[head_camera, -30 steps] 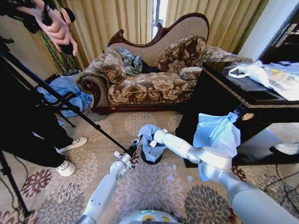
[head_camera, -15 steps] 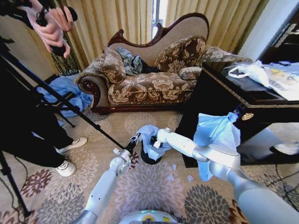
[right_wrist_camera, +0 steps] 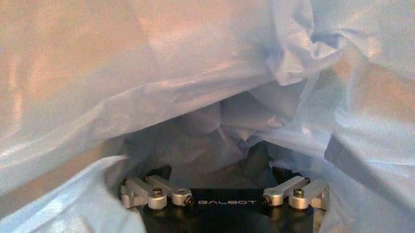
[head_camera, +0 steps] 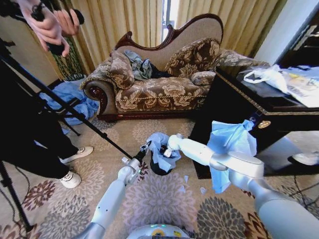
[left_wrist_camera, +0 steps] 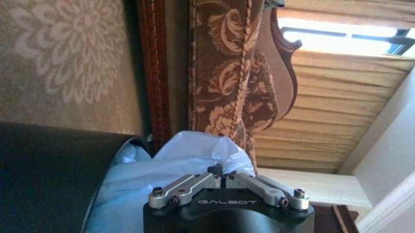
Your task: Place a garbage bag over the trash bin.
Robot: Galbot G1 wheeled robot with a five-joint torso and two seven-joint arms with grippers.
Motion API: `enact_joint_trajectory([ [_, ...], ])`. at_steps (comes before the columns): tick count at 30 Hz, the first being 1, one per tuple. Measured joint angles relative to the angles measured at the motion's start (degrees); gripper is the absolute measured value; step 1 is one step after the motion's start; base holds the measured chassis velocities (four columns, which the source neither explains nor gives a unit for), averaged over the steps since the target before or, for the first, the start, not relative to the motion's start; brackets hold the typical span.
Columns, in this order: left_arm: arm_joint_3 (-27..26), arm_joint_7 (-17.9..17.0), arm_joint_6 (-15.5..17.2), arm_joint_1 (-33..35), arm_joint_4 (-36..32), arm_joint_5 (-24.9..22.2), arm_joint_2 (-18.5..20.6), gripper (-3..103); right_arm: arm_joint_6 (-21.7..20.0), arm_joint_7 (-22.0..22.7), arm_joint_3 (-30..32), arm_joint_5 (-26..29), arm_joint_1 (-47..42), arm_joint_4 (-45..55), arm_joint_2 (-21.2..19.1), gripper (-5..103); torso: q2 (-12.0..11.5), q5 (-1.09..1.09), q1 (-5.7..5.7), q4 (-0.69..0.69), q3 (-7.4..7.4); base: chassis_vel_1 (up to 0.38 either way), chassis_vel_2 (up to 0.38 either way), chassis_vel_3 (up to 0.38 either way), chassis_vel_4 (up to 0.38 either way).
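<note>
Step in hand: opening bag over bin. Garbage bag [head_camera: 158, 149] sits bunched on trash bin [head_camera: 160, 168] on carpet by sofa. Left gripper [left_wrist_camera: 224, 178] clenched on bag edge. Right gripper [right_wrist_camera: 224, 187] spread, inside bag. Next, prob.: stretch mouth round rim.

Living room: sofa [head_camera: 159, 74], curtains [head_camera: 124, 22], carpet [head_camera: 159, 199]

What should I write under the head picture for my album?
Left gripper pinches the garbage bag over the trash bin; right gripper reaches inside.
</note>
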Motion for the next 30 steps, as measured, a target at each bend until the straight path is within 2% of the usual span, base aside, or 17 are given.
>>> enact_joint_trajectory([
  [6,0.21,-2.21,-0.02,-1.12,1.29,0.76,-0.38,0,-0.36,-1.95,0.82,2.08,0.38,4.20,-2.93,100,0.00,0.00,0.00,0.01,0.00,0.000,0.000,0.000,0.000],
  [9,0.34,-3.38,-0.02,-1.34,1.52,1.42,-0.30,0,-1.40,-2.50,1.32,4.64,0.73,7.21,-5.54,100,0.00,0.00,0.00,-0.01,0.00,0.000,0.000,0.000,0.000],
  [12,0.21,-3.94,-0.03,-1.33,1.19,1.61,-0.11,0,-1.70,-3.07,2.03,7.32,0.83,7.88,-6.33,100,0.00,0.00,0.00,-0.01,0.00,0.000,0.000,0.000,0.000],
  [17,0.02,-4.55,-0.05,-1.37,0.86,1.64,0.01,0,-0.69,-5.80,3.11,11.00,0.83,7.27,-6.43,100,0.00,0.00,0.00,0.01,0.00,0.000,0.000,0.000,0.000],
  [21,0.01,-5.01,-0.03,-0.91,-0.23,1.64,-0.06,0,0.51,-9.96,4.13,15.95,0.53,6.88,-5.82,100,0.00,0.00,0.00,0.01,0.00,0.000,0.000,0.000,0.000],
  [30,0.01,-5.47,0.16,0.42,-2.58,1.41,0.80,0,0.80,-12.27,8.14,23.11,1.64,7.57,-6.70,100,0.00,-0.01,0.00,0.00,0.00,0.000,0.000,0.000,0.000],
])
